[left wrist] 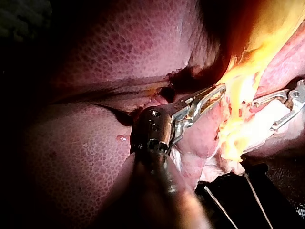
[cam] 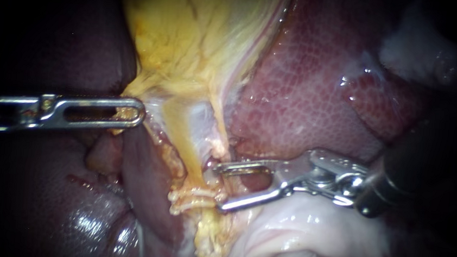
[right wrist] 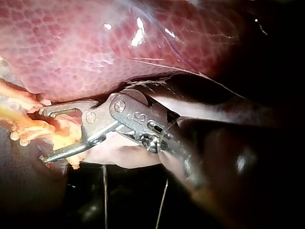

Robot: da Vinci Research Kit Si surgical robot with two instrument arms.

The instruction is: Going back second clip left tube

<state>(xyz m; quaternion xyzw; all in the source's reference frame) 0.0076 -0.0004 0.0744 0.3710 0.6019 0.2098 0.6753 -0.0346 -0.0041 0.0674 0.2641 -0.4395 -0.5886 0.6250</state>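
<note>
A yellow tube (cam: 186, 141) runs down the middle of the endoscope view. Two pale clips (cam: 193, 196) sit across its lower part, close together. My right instrument (cam: 219, 186) comes in from the right. Its jaws stand open just right of the clips, holding nothing. In the right wrist view the same jaws (right wrist: 43, 136) gape beside yellow tissue (right wrist: 28, 126). My left instrument (cam: 131, 112) comes in from the left, its slotted jaws shut on the edge of the yellow tissue (cam: 134, 85) and holding it out to the left. The left wrist view shows that grip (left wrist: 214, 93), with my right instrument (left wrist: 286, 107) beyond it.
Mottled red liver (cam: 308, 86) fills the upper right. Darker liver (cam: 42, 206) lies at the lower left. A broad sheet of yellow fatty tissue (cam: 192, 33) hangs above the tube. Pale whitish tissue (cam: 307, 233) lies under my right instrument.
</note>
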